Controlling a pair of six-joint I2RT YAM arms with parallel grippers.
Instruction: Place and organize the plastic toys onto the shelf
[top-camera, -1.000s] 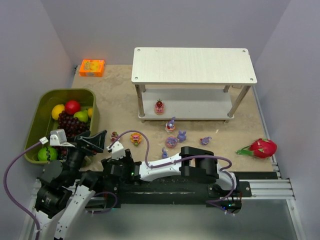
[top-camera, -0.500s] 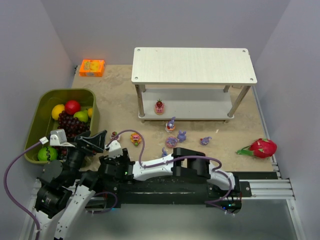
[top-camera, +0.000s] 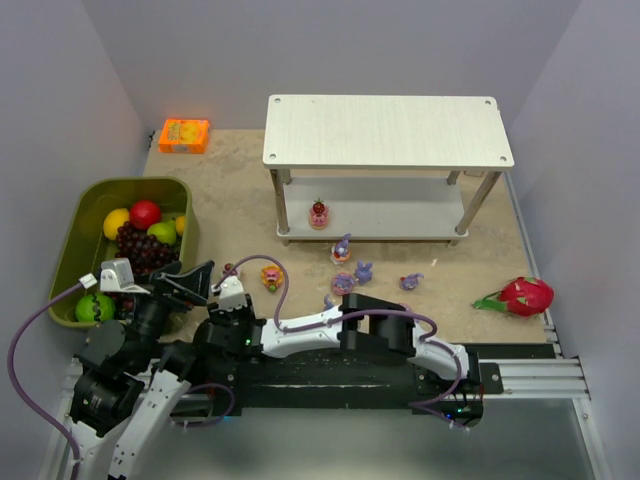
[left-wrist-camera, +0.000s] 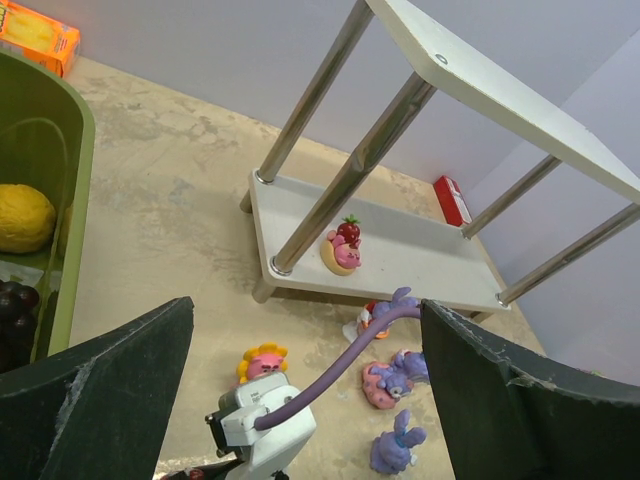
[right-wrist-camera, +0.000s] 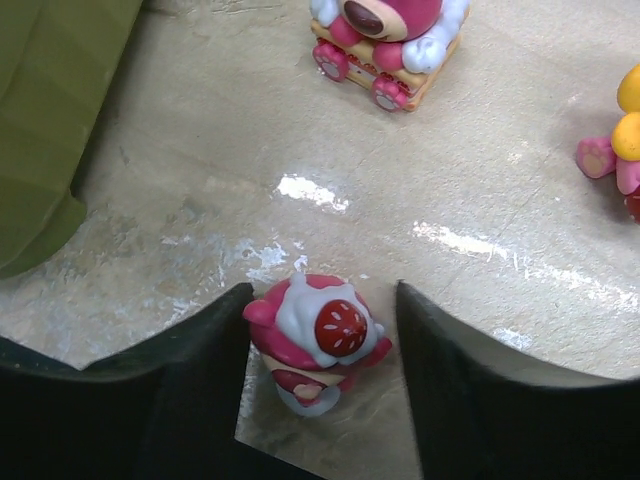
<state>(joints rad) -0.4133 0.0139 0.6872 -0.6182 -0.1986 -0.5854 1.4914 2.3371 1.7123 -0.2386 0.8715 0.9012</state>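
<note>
- Top view: the right gripper (top-camera: 232, 290) at lower left has edged slightly up the frame, and its arm has slid left. The left gripper (top-camera: 190, 283) stays wide, holding nothing. One toy (top-camera: 319, 213) stands on the shelf (top-camera: 388, 130); the other toys (top-camera: 345, 283) lie on the tabletop (top-camera: 230, 190).
- Left wrist view: the orange box (left-wrist-camera: 38, 32), upper left, has print too small to read.
- Right wrist view: the jaws have narrowed to half-closed around a pink cake toy (right-wrist-camera: 318, 340), with no firm pinch visible. A pick-up is probably starting.

Pale wood-grain shelf (top-camera: 385, 130) — olive-green bin (top-camera: 72, 250), orange box (top-camera: 184, 135), purple bunny (top-camera: 363, 270).
</note>
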